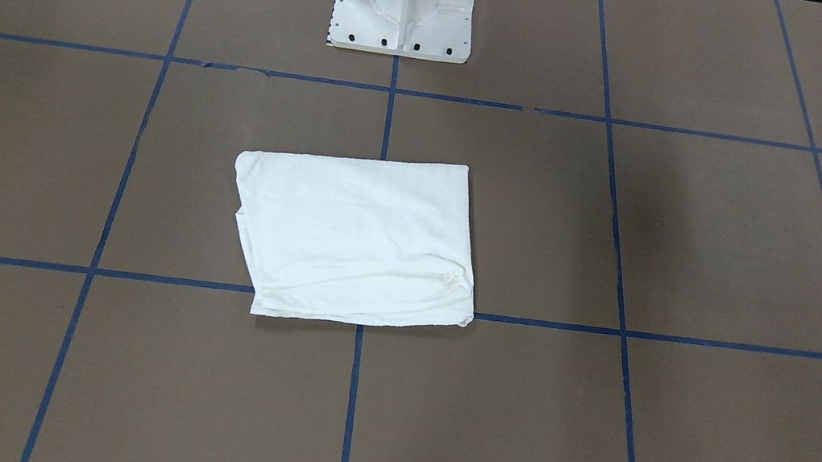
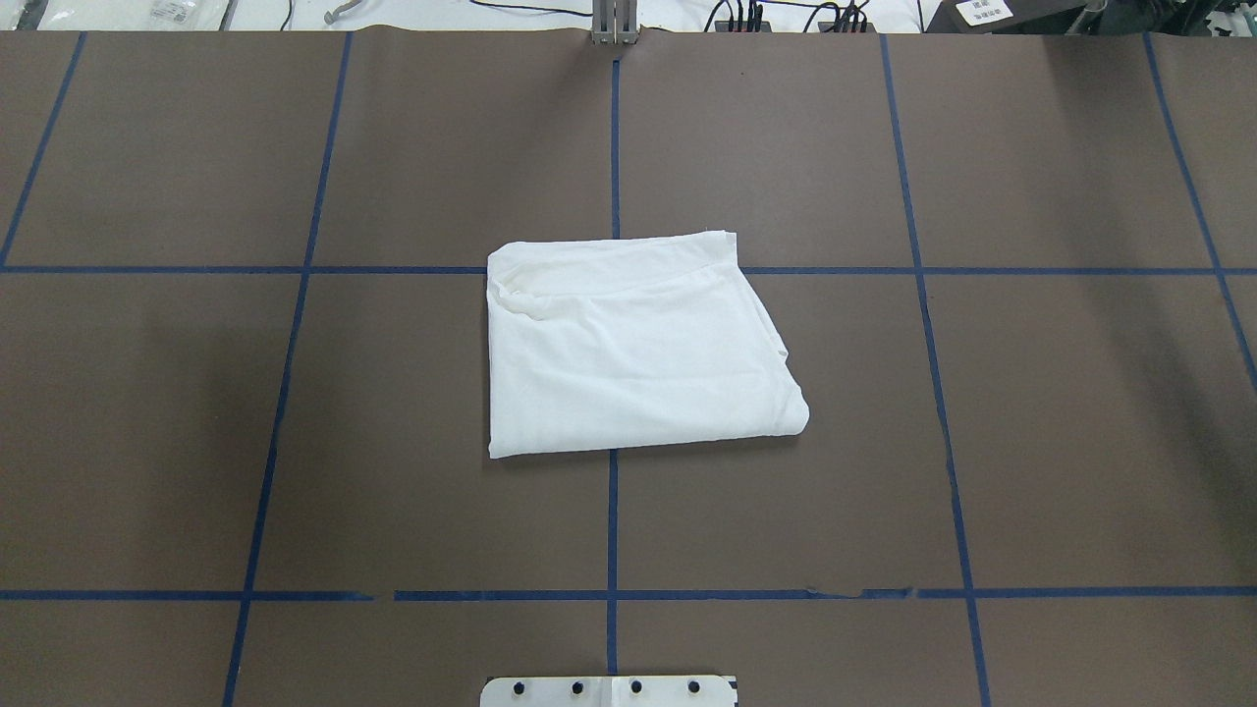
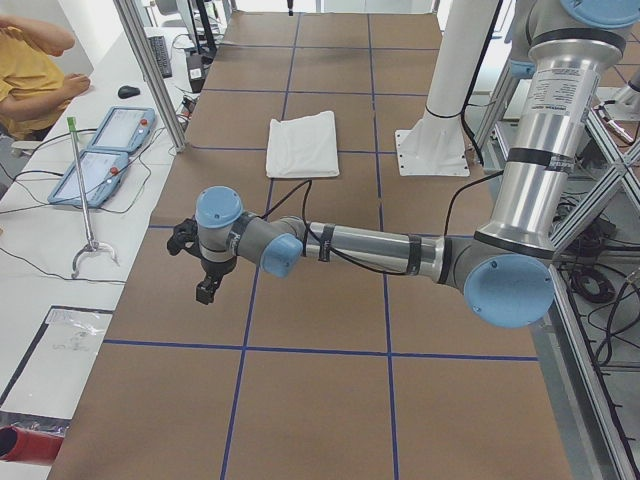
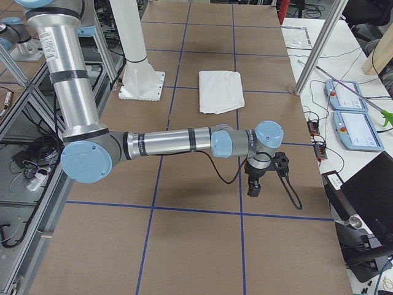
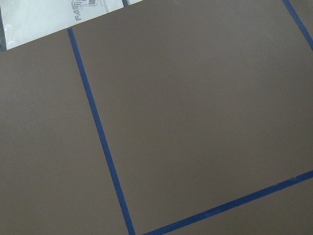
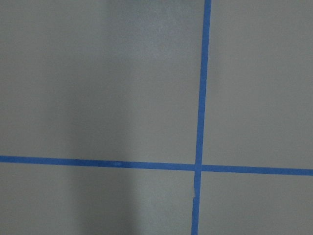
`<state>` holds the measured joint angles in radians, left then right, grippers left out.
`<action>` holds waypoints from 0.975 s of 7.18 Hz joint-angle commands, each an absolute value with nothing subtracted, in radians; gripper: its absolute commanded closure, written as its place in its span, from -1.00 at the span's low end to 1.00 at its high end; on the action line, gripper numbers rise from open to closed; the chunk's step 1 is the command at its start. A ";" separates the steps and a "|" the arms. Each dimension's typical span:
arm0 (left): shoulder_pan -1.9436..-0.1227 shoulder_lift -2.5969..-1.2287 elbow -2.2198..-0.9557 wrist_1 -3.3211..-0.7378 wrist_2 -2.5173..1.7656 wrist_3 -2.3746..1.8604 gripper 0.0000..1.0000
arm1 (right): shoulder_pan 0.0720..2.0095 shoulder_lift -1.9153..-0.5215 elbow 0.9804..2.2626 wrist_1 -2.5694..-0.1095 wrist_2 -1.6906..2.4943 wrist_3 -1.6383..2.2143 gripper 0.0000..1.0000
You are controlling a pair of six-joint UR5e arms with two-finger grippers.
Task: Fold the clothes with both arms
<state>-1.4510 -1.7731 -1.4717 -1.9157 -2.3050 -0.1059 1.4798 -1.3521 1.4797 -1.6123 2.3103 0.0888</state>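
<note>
Left gripper, right gripper: hang over table at opposite ends; spread or closed, cannot tell. Shirt well apart from both, folded rectangle at table centre. Judged risk: rumpled far edge looks loose; returning finger could snag it, dragging fold open.

Bright, even light; the shirt nearly washes out, and faint shadows dim the table.

Brown table, blue tape grid, white pedestal base, two blue-edged pendants on side bench.
</note>
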 commanded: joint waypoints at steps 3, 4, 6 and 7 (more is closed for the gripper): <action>-1.447 -1.775 -1.428 -1.867 -2.296 -0.155 -1.00 | 1.464 -1.384 1.514 -1.614 2.335 0.148 -1.00; -1.447 -1.787 -1.410 -1.855 -2.298 -0.155 -1.00 | 1.441 -1.387 1.560 -1.617 2.333 0.216 -1.00; -1.454 -1.787 -1.420 -1.758 -2.307 -0.138 -1.00 | 1.430 -1.387 1.556 -1.614 2.321 0.224 -1.00; -1.453 -1.776 -1.445 -1.761 -2.307 -0.138 -1.00 | 1.411 -1.385 1.552 -1.615 2.319 0.215 -1.00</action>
<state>-1.4513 -1.7866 -1.4243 -1.7765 -2.3044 -0.1433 1.4302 -1.3860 1.5542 -1.6148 2.3226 0.2176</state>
